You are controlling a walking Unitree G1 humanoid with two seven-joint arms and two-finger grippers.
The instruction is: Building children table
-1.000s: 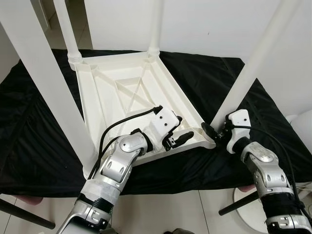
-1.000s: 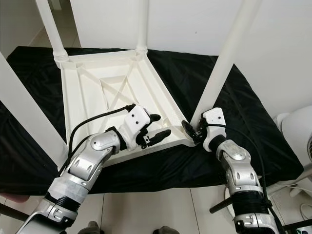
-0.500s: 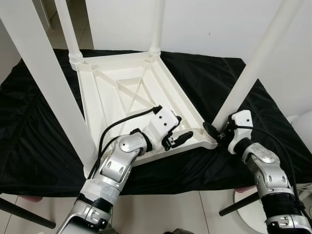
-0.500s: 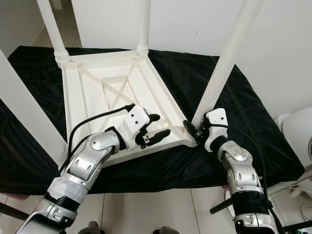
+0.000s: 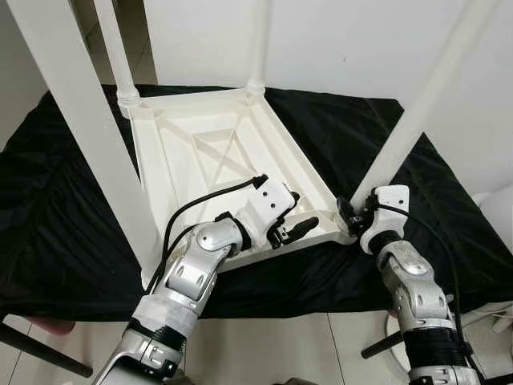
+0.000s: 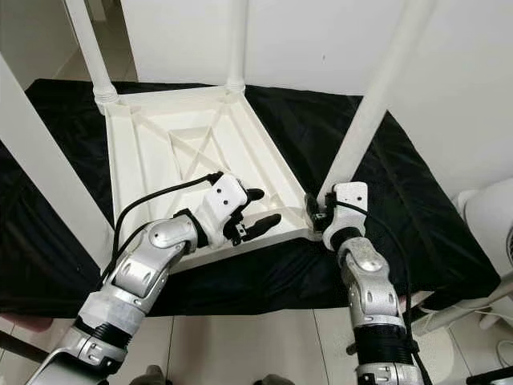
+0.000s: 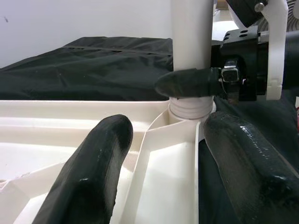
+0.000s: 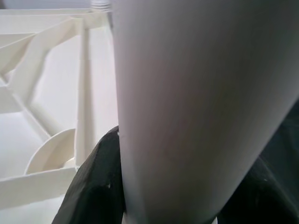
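The white children's table [image 5: 216,160] lies upside down on a black cloth [image 5: 64,208], its ribbed underside facing up and its four white legs pointing into the air. The near right leg [image 5: 417,112] rises from the corner closest to the right gripper [image 5: 350,215], whose black fingers are closed around the very base of that leg, one on each side (the wrist camera there shows the pale tube pressed between the two dark pads). The left gripper [image 5: 292,218] sits over the near edge of the tabletop, a little inboard of that same corner; its two fingers [image 7: 93,172] are spread apart, one inside the tray-like underside and the other just outside the rim, holding nothing. Seen along those fingers, the leg's threaded collar [image 7: 190,106] sits in its corner socket, with the other gripper's finger laid across it. The near left leg [image 5: 88,128] stands tall on the other side, and two far legs [image 5: 116,48] stand at the back corners, near a white wall [image 5: 353,40]. The cloth covers a low platform, with pale floor tiles [image 5: 280,345] below it.
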